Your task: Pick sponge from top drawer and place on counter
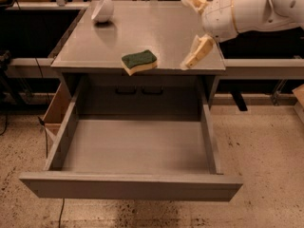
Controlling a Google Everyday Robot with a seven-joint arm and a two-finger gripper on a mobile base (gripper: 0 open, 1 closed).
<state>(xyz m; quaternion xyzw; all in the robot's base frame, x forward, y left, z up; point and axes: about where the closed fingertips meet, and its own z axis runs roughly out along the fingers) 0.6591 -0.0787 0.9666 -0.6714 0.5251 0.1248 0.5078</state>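
The sponge (139, 61), dark green on top with pale yellow foam below, lies flat on the grey counter (156, 27) near its front edge. The gripper (191, 31) hangs over the counter's right part, to the right of the sponge and apart from it, its two pale fingers (198, 52) spread wide and holding nothing. The top drawer (133, 148) is pulled fully out below the counter, its grey floor bare.
A white bowl (103, 9) lies tipped on its side at the counter's back left corner. A cardboard box (56, 113) stands left of the drawer. The white arm (259, 8) reaches in from the upper right. Speckled floor surrounds the cabinet.
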